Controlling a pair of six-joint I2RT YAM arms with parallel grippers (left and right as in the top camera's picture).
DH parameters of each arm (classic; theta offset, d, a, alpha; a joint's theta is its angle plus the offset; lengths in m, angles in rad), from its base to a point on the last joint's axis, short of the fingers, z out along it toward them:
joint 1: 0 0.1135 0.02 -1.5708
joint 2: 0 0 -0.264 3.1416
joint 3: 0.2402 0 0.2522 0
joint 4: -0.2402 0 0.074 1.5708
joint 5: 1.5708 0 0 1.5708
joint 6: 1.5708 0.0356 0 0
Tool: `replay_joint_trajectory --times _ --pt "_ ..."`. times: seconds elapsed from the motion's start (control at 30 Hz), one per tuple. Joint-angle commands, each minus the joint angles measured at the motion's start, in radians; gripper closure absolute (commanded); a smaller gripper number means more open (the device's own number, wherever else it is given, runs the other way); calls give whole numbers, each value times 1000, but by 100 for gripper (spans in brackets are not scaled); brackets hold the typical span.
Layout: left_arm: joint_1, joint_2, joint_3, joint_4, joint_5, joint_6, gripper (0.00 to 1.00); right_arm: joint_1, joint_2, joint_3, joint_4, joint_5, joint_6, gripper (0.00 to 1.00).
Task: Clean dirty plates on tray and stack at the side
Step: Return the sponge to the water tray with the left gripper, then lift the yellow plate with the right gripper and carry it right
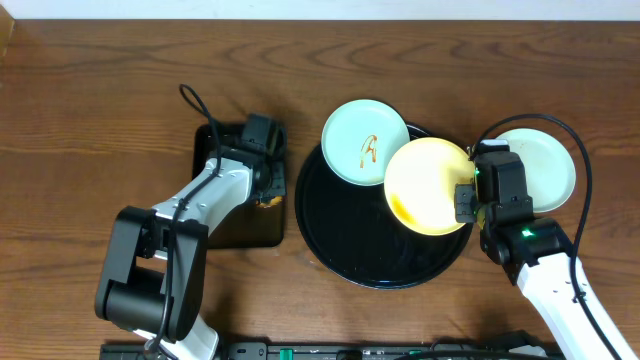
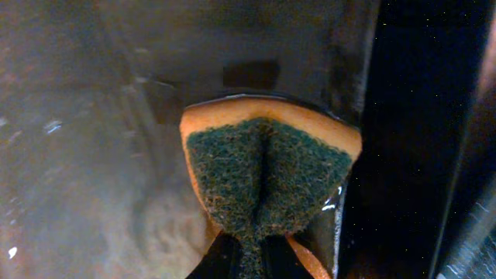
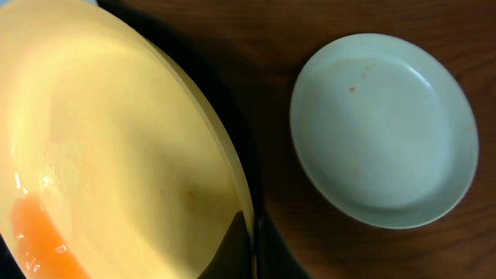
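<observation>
While the wooden table (image 1: pixel 80 120) carries everything, the round black tray (image 1: pixel 350 240) sits near its middle, with a smaller rectangular tray (image 1: pixel 245 228) just left of it. Over the round tray's right side, the right jaws pinch the rim of a sauce-smeared yellow plate (image 1: pixel 428 185). A squiggle-marked mint plate (image 1: pixel 365 142) overlaps the tray's far rim. A second mint plate (image 1: pixel 548 172) lies on the table at right. Above the rectangular tray, the left jaws squeeze a sponge (image 2: pixel 267 174).

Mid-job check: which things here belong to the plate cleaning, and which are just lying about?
Job: yellow plate, sauce-smeared mint plate, off-tray mint plate, round black tray, sponge, small rectangular black tray.
Lying about: nothing.
</observation>
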Motion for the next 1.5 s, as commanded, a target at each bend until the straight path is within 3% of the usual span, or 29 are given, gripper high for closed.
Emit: replay_joint_trajectory --times 0.0,0.07,0.23,0.4,0.63,0.97,1.17,1.47 --pt "9 6 -7 1 39 -31 93 4 -12 18 12 112 -21 99" --pt "8 6 -7 11 194 81 93 4 -12 18 29 150 -30 99" --pt "8 6 -8 3 162 54 92 20 -13 20 110 140 -92 99" --pt "-16 6 -8 32 382 139 93 93 -13 31 152 189 -188 99" --pt "-18 -2 -7 27 117 72 93 130 -13 31 159 365 -242 99" --pt "-7 -168 -7 33 83 71 92 133 -13 32 227 402 -324 99" --pt "-7 -162 -18 34 62 71 92 156 -13 32 253 405 -359 99" --pt "-7 -70 -22 33 63 71 92 114 -1 32 230 335 -182 99"
